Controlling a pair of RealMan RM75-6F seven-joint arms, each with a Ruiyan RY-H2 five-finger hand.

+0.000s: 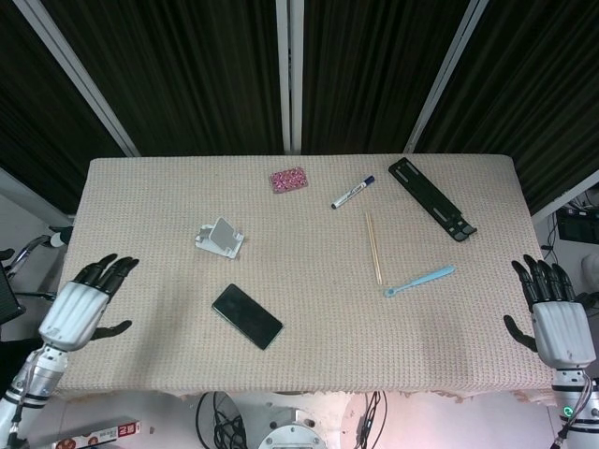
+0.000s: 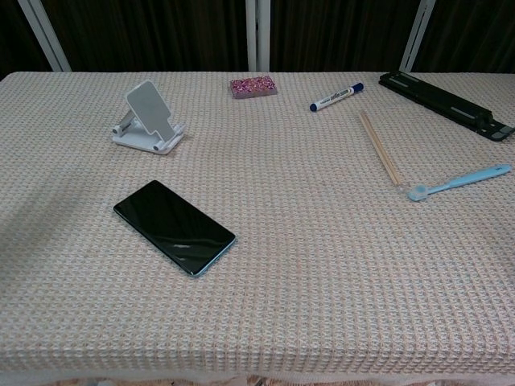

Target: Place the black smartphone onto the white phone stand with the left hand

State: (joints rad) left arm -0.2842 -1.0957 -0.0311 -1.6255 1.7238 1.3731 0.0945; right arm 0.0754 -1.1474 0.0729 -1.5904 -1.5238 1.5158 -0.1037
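The black smartphone (image 1: 247,316) (image 2: 174,227) lies flat and slanted on the beige cloth, screen up, at the front left of the middle. The white phone stand (image 1: 221,238) (image 2: 148,118) stands empty behind it, its back plate tilted. My left hand (image 1: 82,303) hovers over the table's left edge, well left of the phone, fingers spread and holding nothing. At the table's right front corner my right hand (image 1: 554,313) is also open and empty. Neither hand shows in the chest view.
A pink glittery block (image 1: 288,180), a blue marker (image 1: 352,192), a black folding stand (image 1: 431,198), wooden chopsticks (image 1: 373,247) and a light blue toothbrush (image 1: 419,279) lie on the table (image 1: 140,187) at the back and right.
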